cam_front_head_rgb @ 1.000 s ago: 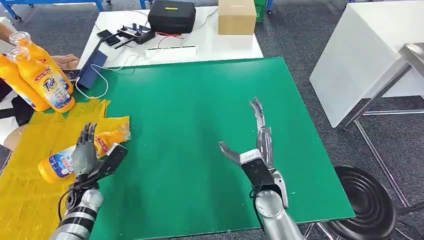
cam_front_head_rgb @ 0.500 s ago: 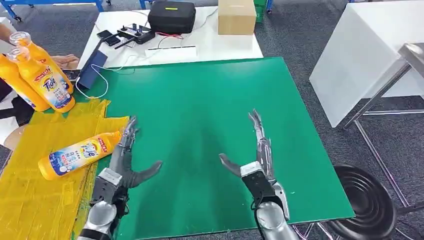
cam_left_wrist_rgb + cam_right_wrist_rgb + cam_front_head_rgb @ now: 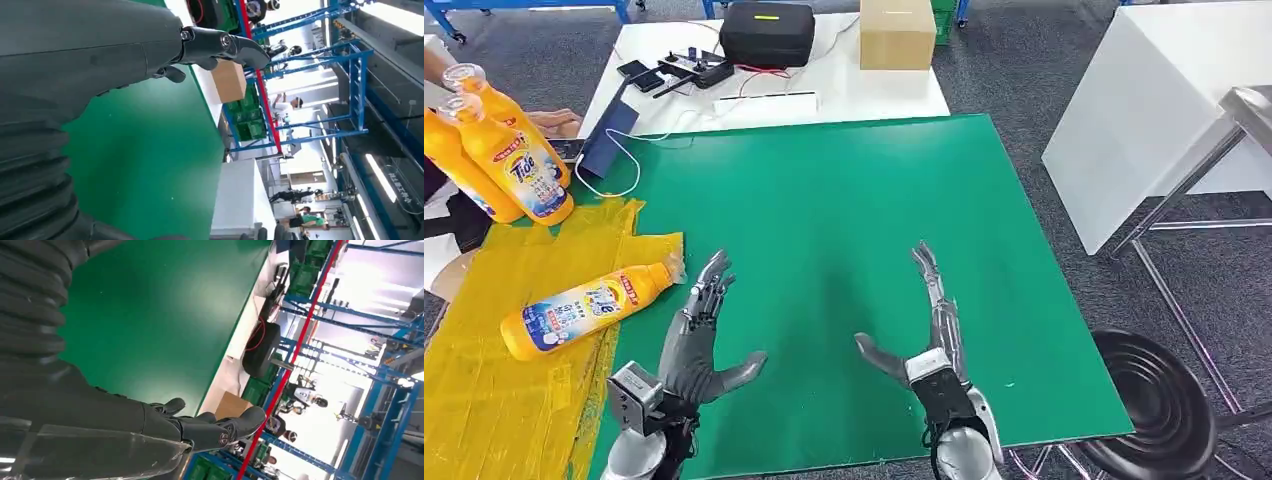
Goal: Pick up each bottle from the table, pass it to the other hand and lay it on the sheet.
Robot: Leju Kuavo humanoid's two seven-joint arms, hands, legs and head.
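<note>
Both my hands hung open over the green table w/ nothing in them. My left hand sat lower left of centre in the head view, fingers spread and pointing up-frame, thumb out to the right. My right hand sat lower right of centre, same pose, thumb out to the left. The hands were well apart from each other.

One bottle lay on its side on the yellow sheet at the left of the frame, cap end near the sheet's right edge, just beside my left fingertips but not touching. Three more bottles were at the upper left, tilted, beyond the sheet's far end; a person's hand was close behind them. Couldn't tell if they stood alone or were being held.

My read: one bottle done, next pick not begun, and no bottle on the green within easy reach.

Risks from here:
- The laid bottle is round and near the sheet edge; a left-hand sweep past it could nudge it and roll it off onto the green.
- Reaching for the upper-left three could meet the person's hand, or tip one bottle into another.
- A handover w/ a poor grip could drop a bottle.
</note>
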